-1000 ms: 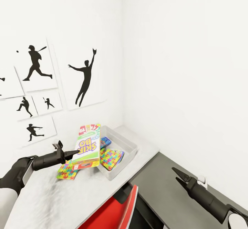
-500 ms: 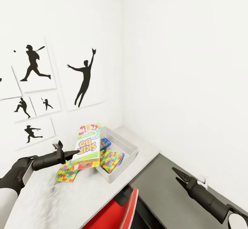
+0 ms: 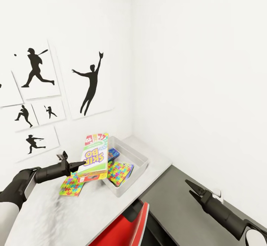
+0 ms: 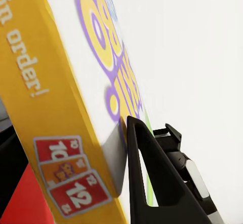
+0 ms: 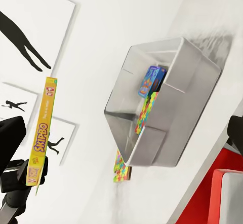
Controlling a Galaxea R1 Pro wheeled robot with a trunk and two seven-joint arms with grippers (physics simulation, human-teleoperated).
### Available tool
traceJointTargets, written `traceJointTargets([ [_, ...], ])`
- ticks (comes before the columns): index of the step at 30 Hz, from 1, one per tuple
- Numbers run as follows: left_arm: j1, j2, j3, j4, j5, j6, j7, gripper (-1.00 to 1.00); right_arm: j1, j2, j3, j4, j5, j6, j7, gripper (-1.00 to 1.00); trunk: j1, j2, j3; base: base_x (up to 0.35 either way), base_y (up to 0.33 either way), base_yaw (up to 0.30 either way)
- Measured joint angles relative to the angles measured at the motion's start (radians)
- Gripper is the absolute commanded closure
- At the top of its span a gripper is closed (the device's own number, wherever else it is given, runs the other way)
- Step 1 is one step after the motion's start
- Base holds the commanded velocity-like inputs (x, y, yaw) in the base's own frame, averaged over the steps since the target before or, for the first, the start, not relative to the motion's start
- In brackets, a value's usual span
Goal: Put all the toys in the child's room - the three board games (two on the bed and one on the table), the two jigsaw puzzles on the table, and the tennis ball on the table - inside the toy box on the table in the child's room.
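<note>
So here's my view from the remote seat. On the left, my left gripper [image 3: 76, 165] is clamped on the near end of the SKIP BO box [image 3: 94, 155], holding it flat in the air above the table [image 3: 52, 216], just left of the toy box [image 3: 138, 163]. From the left wrist cam I can see one black finger [image 4: 144, 173] pressed against the box's face; the other finger is hidden behind it. Under the held box there's a jigsaw puzzle [image 3: 72, 184] lying on the table outside the bin, partly hidden by the box's own red and yellow side.

Moving right: the toy box already has a second jigsaw puzzle [image 3: 119, 172] leaning inside it and a small blue board game [image 3: 113, 153] at the far end. No tennis ball that I can spot.

My worries, as guesses: the SKIP BO box looks nearly as long as the bin, and I'm only pinching one end, so it could swing or slip when I carry it right. If I let go early, its edge could catch the near rim and it'll tip back onto the table, maybe shoving the loose puzzle around. Dropping it on the leaning puzzle could leave it sitting crooked, half out.

Far right, the right gripper [image 3: 194, 189] hangs over the dark floor past the table edge, fingers slightly apart, holding nothing. The red chair [image 3: 128, 227] is down near me.
</note>
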Motion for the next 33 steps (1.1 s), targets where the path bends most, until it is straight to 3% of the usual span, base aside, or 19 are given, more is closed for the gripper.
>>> traceJointTargets([
  [6, 0.0, -0.001, 0.001, -0.001, 0.0, -0.001, 0.002, 1.0, 0.0, 0.0, 0.0, -0.006, 0.001, 0.001, -0.001, -1.0, 0.0, 0.0, 0.0, 0.0, 0.0, 0.0],
  [10, -0.001, -0.004, 0.002, 0.0, -0.008, 0.001, 0.021, 1.0, 0.0, -0.002, 0.022, -0.027, 0.001, 0.01, -0.001, -1.0, 0.0, 0.0, 0.0, 0.0, 0.0, 0.0],
  [13, -0.051, -0.005, 0.002, -0.004, -0.015, 0.023, 0.098, 1.0, 0.0, -0.003, 0.051, -0.04, 0.002, 0.014, -0.001, -1.0, 0.0, 0.0, 0.0, 0.0, 0.0, 0.0],
  [16, -0.115, -0.003, 0.002, -0.007, -0.016, 0.097, 0.155, 1.0, 0.0, -0.006, 0.06, -0.042, 0.003, 0.017, -0.002, -1.0, 0.0, 0.0, 0.0, 0.0, 0.0, 0.0],
  [19, -0.179, -0.009, 0.003, -0.007, -0.017, 0.14, 0.255, 1.0, 0.0, -0.011, 0.063, -0.043, 0.002, 0.019, -0.002, -1.0, 0.0, 0.0, 0.0, 0.0, 0.0, 0.0],
  [22, -0.231, -0.045, 0.003, -0.006, -0.009, 0.153, 0.353, 1.0, 0.0, -0.013, 0.074, -0.043, 0.003, 0.02, -0.002, -1.0, 0.0, 0.0, 0.0, 0.0, 0.0, 0.0],
  [30, -0.319, -0.199, 0.013, -0.003, -0.005, 0.154, 0.688, 1.0, 0.0, -0.018, 0.151, -0.043, 0.004, 0.029, -0.003, -1.0, 0.0, 0.0, 0.0, 0.0, 0.0, 0.0],
  [33, -0.346, -0.232, 0.041, 0.001, -0.005, 0.151, 0.792, 1.0, -0.012, -0.038, 0.156, -0.044, 0.003, 0.084, -0.007, -1.0, 0.0, 0.0, 0.0, 0.0, 0.0, 0.0],
])
